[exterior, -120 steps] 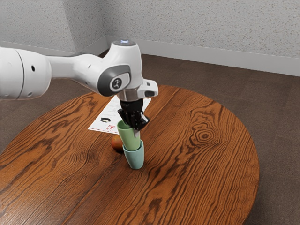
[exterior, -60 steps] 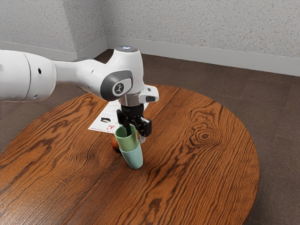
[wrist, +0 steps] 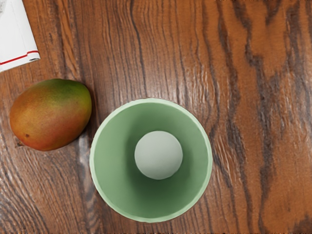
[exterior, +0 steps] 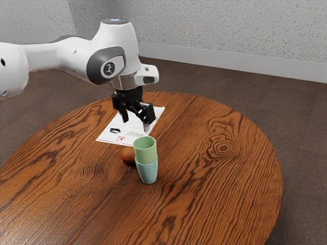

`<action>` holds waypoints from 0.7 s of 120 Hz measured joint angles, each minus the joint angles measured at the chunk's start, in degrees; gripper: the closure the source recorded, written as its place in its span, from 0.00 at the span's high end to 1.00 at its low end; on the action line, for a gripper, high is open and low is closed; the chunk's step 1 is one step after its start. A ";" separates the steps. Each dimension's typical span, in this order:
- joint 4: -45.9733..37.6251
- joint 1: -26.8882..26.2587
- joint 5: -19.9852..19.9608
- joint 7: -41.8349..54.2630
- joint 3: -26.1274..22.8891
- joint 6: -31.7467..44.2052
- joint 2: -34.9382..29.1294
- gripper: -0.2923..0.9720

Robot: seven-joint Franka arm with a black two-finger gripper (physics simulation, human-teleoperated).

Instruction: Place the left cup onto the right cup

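While gripper (exterior: 138, 120) is hanging wide open, holding nothing, above green cup (exterior: 145, 149), that cup is sitting upright, nested inside teal cup (exterior: 147, 172) beside mango (wrist: 50, 114).

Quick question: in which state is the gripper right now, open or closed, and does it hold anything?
Gripper: open, holding nothing. It hangs above the green cup, which sits nested in the pale blue cup.

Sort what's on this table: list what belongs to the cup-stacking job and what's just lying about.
Job:
green cup, nested in the teal cup
end effector, open above them

Lying about:
mango beside the cups
printed sheet
wooden table
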 joint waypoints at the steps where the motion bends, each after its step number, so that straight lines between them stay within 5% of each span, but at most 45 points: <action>1: 0.00 -0.02 -0.03 0.01 0.18 -0.18 -0.20 0.75; 42: 7.24 0.17 -1.13 2.57 7.27 -6.47 -2.90 0.77; 84: 10.95 1.11 -1.30 6.03 7.53 -10.79 -3.18 0.77</action>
